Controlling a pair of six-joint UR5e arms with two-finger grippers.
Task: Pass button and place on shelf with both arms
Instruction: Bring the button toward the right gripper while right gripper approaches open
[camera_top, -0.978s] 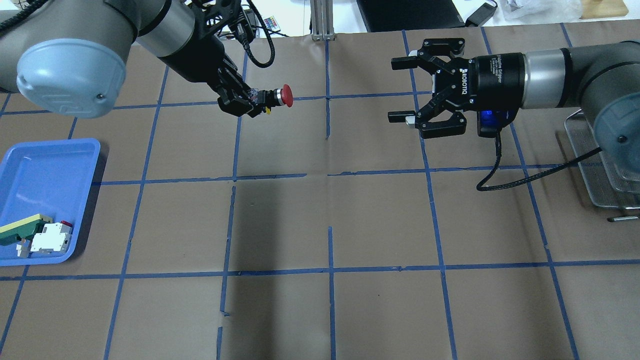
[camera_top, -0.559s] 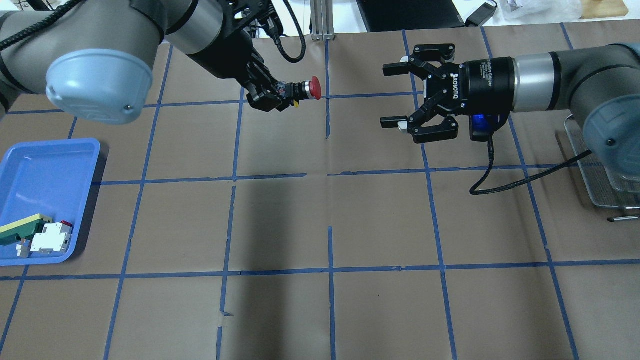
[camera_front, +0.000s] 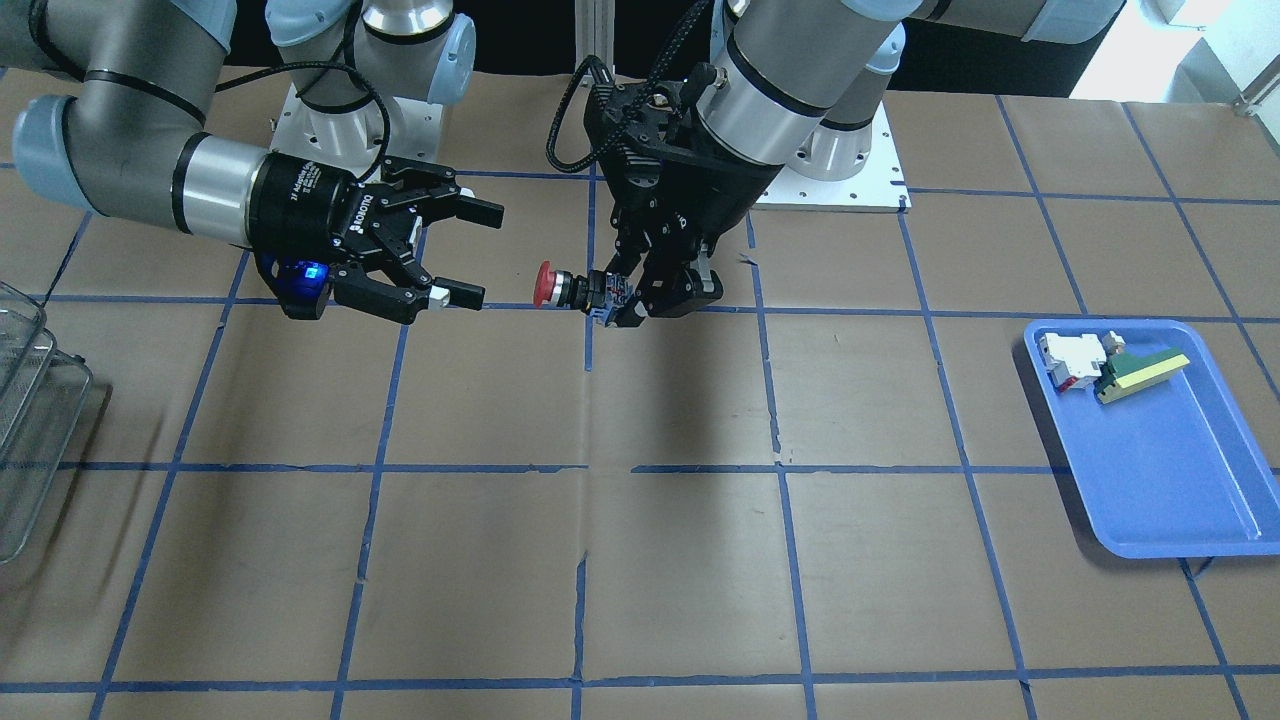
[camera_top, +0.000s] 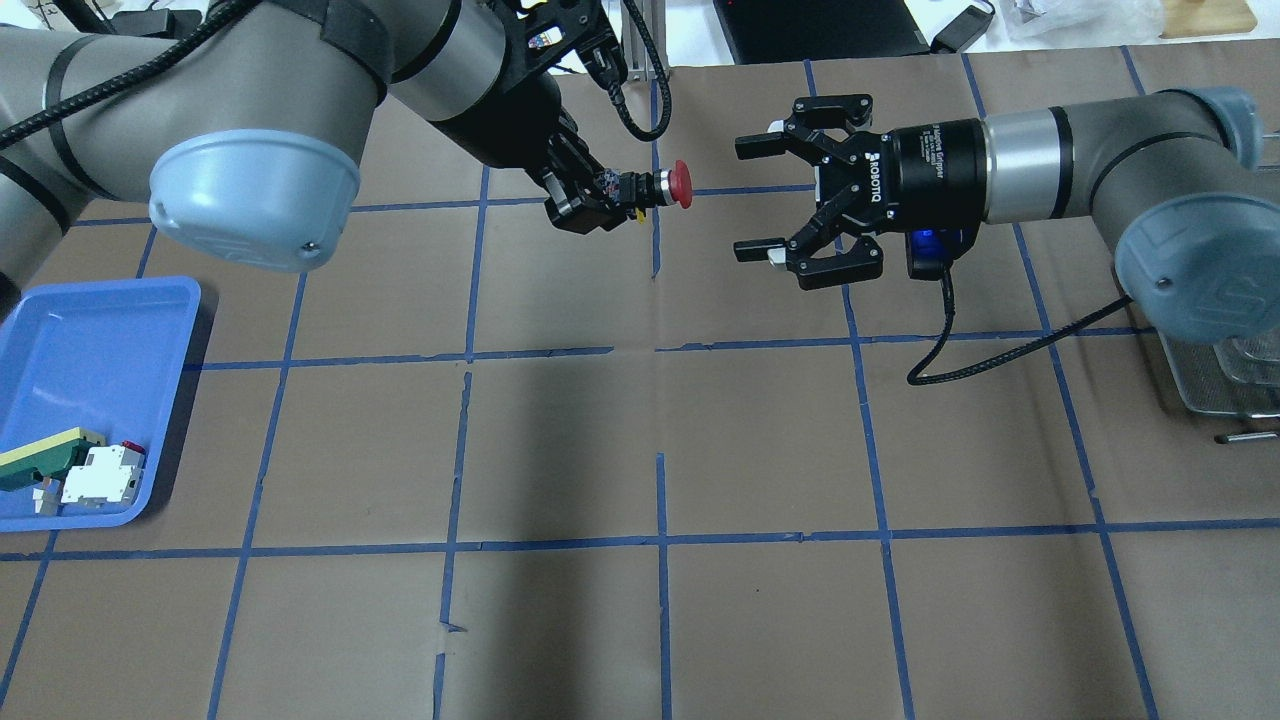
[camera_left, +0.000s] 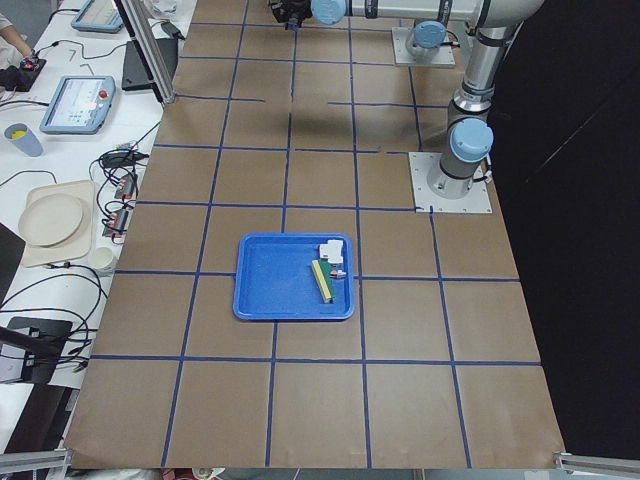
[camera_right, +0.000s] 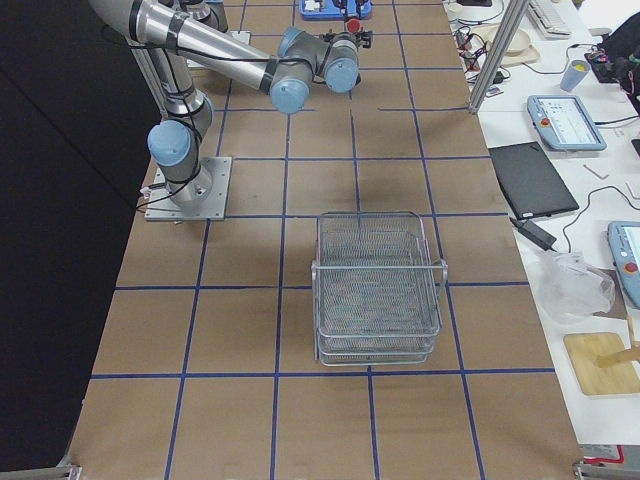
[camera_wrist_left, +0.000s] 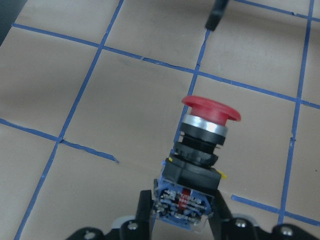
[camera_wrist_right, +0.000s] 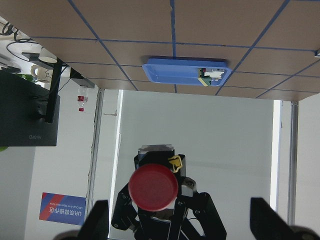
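Note:
The button (camera_top: 672, 187) has a red mushroom head, a black body and a bluish rear block. My left gripper (camera_top: 603, 198) is shut on its rear block and holds it level above the table, red head towards my right gripper (camera_top: 747, 198). The right gripper is open and empty, a short gap from the head, its jaws spread on either side of the button's line. The front view shows the same: button (camera_front: 560, 288), left gripper (camera_front: 640, 297), right gripper (camera_front: 480, 254). The right wrist view faces the red head (camera_wrist_right: 153, 187). The wire-mesh shelf (camera_right: 378, 285) stands at the table's right end.
A blue tray (camera_top: 90, 340) at the left edge holds a white-and-red switch (camera_top: 100, 478) and a green-and-yellow wedge part (camera_top: 45, 455). The shelf's corner (camera_top: 1215, 385) shows under my right arm. Blue tape lines grid the brown table.
My left arm has carried the button to the right, towards the table's middle line. My right gripper has moved left, still open. The gap between them has shrunk.

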